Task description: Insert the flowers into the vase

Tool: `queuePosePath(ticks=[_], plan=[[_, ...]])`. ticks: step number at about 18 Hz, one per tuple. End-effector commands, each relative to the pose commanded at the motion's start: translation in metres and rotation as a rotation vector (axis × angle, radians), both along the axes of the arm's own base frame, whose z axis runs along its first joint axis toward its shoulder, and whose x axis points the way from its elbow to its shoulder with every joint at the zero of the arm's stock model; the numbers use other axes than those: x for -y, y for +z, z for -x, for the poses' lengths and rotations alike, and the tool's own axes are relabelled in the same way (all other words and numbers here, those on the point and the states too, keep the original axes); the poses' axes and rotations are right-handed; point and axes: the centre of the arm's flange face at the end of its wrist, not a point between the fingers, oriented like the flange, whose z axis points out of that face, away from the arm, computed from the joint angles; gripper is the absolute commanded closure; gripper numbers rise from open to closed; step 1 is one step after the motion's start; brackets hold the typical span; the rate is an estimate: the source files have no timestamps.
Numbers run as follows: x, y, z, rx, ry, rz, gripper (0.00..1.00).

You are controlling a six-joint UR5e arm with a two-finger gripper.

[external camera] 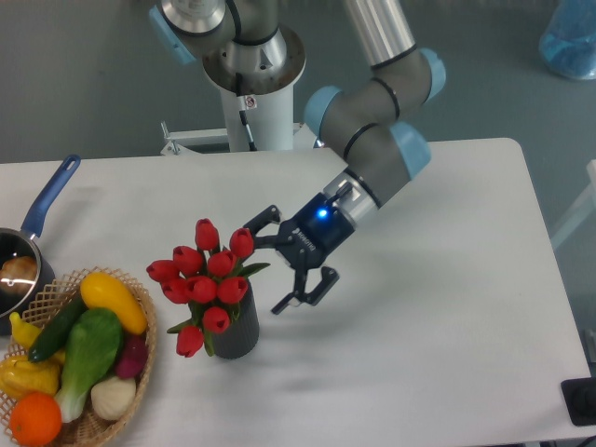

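Observation:
The flowers point(205, 279), a bunch of red tulips with green stems and leaves, stand with their stems inside the vase point(237, 335), a small dark grey cylinder left of the table's middle. The buds lean out to the left over the rim. My gripper point(268, 261) hangs just right of the bunch, open, its two dark fingers point(300, 296) spread wide apart with nothing between them. It is clear of the stems and of the vase.
A wicker basket point(140, 358) of vegetables and fruit sits at the front left, close to the vase. A blue-handled saucepan point(42, 209) lies at the left edge. The robot's base column point(256, 102) stands behind the table. A blue object point(570, 37) shows at the top right.

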Motion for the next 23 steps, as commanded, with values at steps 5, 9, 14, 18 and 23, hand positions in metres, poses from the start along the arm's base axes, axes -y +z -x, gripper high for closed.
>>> queuePosePath(ticks=[5, 9, 14, 18, 23], plan=[[0.038, 0.056, 0.018, -0.2, 0.142, 0.172, 0.0], [0.068, 0.112, 0.029, -0.246, 0.34, 0.292, 0.0], [0.11, 0.156, 0.04, -0.338, 0.689, 0.568, 0.0], [0.12, 0.165, 0.047, -0.485, 0.661, 0.637, 0.0], [0.13, 0.169, 0.066, -0.599, 0.704, 0.787, 0.0]])
